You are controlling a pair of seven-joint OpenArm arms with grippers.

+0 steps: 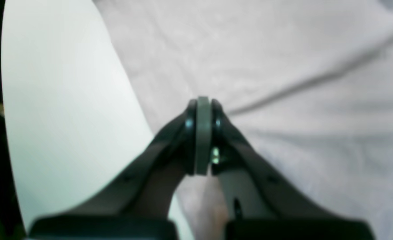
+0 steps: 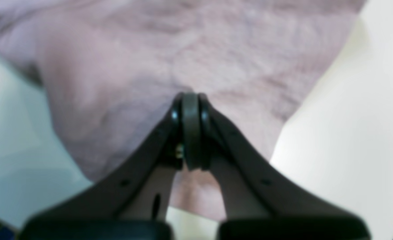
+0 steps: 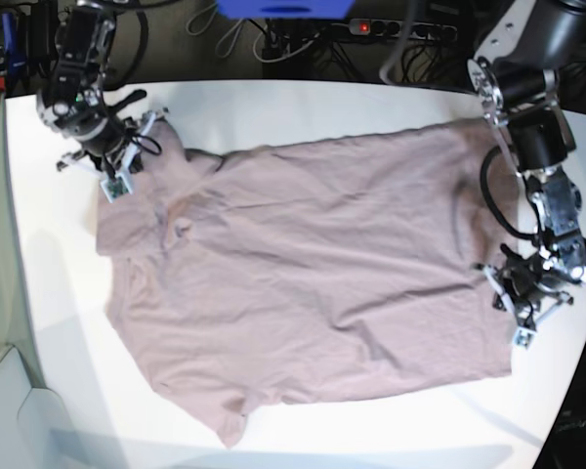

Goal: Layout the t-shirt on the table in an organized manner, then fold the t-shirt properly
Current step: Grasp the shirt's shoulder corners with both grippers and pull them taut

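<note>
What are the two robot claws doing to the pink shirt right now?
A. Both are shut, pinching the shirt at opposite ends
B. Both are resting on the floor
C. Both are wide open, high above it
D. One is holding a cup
A. The left claw and the right claw each show their tips pressed together over fabric, and the shirt lies spread on the white table between the two arms.

Bare table (image 3: 273, 103) rims the spread t-shirt (image 3: 313, 274), unobstructed.
</note>
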